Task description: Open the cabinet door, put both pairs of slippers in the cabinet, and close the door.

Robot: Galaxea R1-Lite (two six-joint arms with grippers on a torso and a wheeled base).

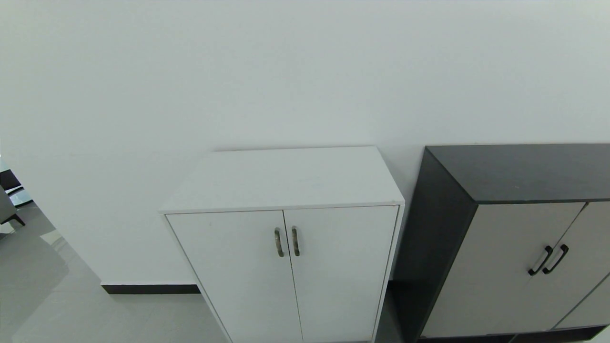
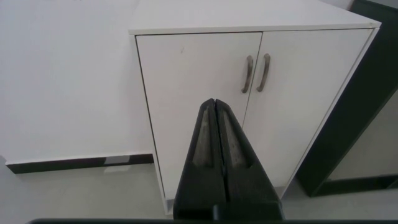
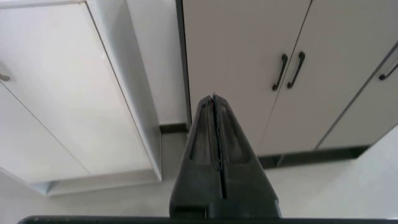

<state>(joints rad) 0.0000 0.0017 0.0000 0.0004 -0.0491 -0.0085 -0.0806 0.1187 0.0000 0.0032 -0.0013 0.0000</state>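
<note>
White cabinet (image 1: 305,181) set against wall, dark cabinet (image 1: 514,171) just beside it on right; both white doors shut. Left gripper (image 2: 215,102) held before left door, jaws pressed together, nothing held; right gripper (image 3: 214,99) likewise closed, empty. Door judged light, stiff, hinged at outer edge; slim metal handles (image 1: 279,242) likely slick; grip best taken mid-bar.

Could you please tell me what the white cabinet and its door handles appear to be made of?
White cabinet: probably laminated board, smooth matt white, judging by its flat panels and sharp square edges. Door handles: likely metal, dull grey-brown finish, given their thin curved bars and faint sheen.
</note>
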